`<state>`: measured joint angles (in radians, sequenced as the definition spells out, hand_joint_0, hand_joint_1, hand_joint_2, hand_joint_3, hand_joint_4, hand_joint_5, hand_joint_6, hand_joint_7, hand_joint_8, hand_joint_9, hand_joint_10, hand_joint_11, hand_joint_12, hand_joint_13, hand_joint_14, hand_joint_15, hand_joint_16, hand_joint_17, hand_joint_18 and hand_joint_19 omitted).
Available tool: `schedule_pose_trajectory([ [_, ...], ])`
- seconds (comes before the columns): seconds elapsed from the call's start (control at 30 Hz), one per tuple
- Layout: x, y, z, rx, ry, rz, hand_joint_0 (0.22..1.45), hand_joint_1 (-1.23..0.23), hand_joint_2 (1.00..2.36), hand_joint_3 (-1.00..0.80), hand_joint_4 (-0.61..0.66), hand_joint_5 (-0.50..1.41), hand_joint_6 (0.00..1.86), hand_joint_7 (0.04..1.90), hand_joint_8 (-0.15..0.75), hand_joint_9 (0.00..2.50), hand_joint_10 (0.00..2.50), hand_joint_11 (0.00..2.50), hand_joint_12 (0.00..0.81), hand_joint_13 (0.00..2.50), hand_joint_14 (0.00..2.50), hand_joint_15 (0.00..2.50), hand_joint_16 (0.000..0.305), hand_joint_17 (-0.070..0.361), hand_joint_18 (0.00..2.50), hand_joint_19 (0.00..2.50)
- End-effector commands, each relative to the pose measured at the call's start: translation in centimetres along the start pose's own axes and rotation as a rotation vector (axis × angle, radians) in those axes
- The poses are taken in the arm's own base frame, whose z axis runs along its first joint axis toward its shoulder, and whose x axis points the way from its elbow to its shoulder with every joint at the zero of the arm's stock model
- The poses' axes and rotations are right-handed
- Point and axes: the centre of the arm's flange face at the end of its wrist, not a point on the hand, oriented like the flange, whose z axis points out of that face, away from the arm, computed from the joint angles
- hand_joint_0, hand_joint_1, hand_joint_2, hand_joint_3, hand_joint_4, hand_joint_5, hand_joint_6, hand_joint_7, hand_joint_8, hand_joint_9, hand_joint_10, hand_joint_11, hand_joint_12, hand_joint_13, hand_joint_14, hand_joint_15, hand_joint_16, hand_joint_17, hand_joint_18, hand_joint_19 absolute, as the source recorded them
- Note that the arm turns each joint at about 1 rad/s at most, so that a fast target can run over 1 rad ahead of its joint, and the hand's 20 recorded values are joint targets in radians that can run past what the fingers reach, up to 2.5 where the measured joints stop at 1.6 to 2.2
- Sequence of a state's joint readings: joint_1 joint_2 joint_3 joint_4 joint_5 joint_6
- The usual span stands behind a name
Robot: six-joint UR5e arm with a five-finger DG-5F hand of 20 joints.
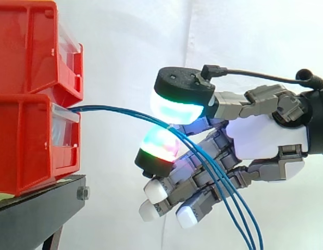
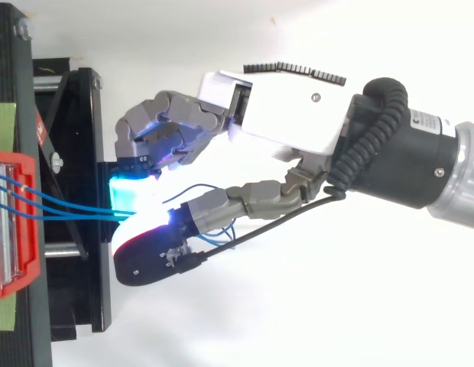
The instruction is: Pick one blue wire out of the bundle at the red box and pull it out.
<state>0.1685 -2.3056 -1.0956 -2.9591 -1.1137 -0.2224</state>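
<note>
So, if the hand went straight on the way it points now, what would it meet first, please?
Most likely the hand would meet the front of the lower red plastic bin, where the thin blue wires it pinches come out. Only open air lies between, and the top view lines them up too.

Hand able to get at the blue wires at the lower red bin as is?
Likely yes: the blue wires run free from the lower red bin straight between the fingers of the hand, nothing in the way. They look pinched there, several together.
</note>
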Motion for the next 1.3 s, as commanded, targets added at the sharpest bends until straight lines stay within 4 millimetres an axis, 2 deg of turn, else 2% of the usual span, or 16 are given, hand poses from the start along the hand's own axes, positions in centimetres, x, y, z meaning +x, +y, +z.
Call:
schedule_pose_trajectory([
  [0.0, 0.02, -0.05, -0.02, 0.001, 0.001, -0.001, 0.57, -0.7, 1.01, -0.31, 0.25, -0.18, 0.85, 1.11, 0.375, 0.84, 0.01, 0.55, 0.443, 0.48, 0.01, 0.19, 0.06, 0.135, 0.61, 0.51],
  [0.2, 0.03, 0.02, 0.0, -0.001, 0.002, 0.0, 0.6, -0.73, 1.02, -0.23, 0.23, -0.17, 0.86, 1.11, 0.372, 0.84, 0.01, 0.56, 0.44, 0.49, 0.01, 0.18, 0.059, 0.133, 0.63, 0.49],
  [0.43, 0.03, 0.02, 0.0, -0.001, 0.002, 0.0, 0.69, -0.9, 1.01, -0.35, 0.17, -0.19, 0.87, 1.04, 0.361, 0.82, 0.02, 0.58, 0.429, 0.51, 0.01, 0.16, 0.057, 0.129, 0.67, 0.43],
  [0.6, 0.02, 0.02, 0.0, 0.0, 0.0, 0.0, 0.76, -0.93, 1.0, -0.47, 0.12, -0.19, 0.87, 1.02, 0.35, 0.81, 0.02, 0.57, 0.425, 0.51, 0.0, 0.14, 0.057, 0.127, 0.68, 0.39],
  [0.73, 0.02, 0.02, 0.0, 0.0, 0.0, 0.0, 0.8, -0.93, 1.0, -0.5, 0.15, -0.2, 0.88, 1.09, 0.347, 0.81, 0.01, 0.58, 0.421, 0.52, 0.0, 0.14, 0.056, 0.126, 0.69, 0.38],
  [0.9, 0.02, 0.02, 0.0, 0.0, 0.0, 0.0, 0.76, -0.91, 1.0, -0.5, 0.22, -0.2, 0.88, 1.09, 0.343, 0.81, 0.01, 0.57, 0.422, 0.52, 0.0, 0.14, 0.056, 0.127, 0.7, 0.39],
  [1.13, 0.13, 0.05, -0.03, -0.001, 0.002, 0.0, 0.68, -0.88, 1.0, -0.5, 0.3, -0.18, 0.86, 1.22, 0.343, 0.82, 0.01, 0.49, 0.424, 0.52, 0.0, 0.14, 0.056, 0.127, 0.69, 0.42],
  [1.17, 0.13, 0.05, -0.03, -0.001, 0.002, 0.0, 0.67, -0.88, 1.0, -0.5, 0.3, -0.18, 0.85, 1.24, 0.345, 0.82, 0.01, 0.47, 0.424, 0.52, 0.01, 0.15, 0.057, 0.127, 0.69, 0.42],
  [1.2, 0.02, 0.09, 0.02, -0.002, 0.0, 0.001, 0.64, -0.8, 1.0, -0.49, 0.27, -0.17, 0.84, 1.17, 0.343, 0.81, 0.01, 0.45, 0.425, 0.51, 0.0, 0.15, 0.057, 0.128, 0.67, 0.43],
  [1.27, 0.02, 0.09, 0.02, -0.002, 0.0, 0.001, 0.63, -0.78, 1.0, -0.48, 0.27, -0.17, 0.83, 1.17, 0.344, 0.81, 0.01, 0.43, 0.428, 0.52, 0.01, 0.15, 0.057, 0.128, 0.67, 0.44],
])
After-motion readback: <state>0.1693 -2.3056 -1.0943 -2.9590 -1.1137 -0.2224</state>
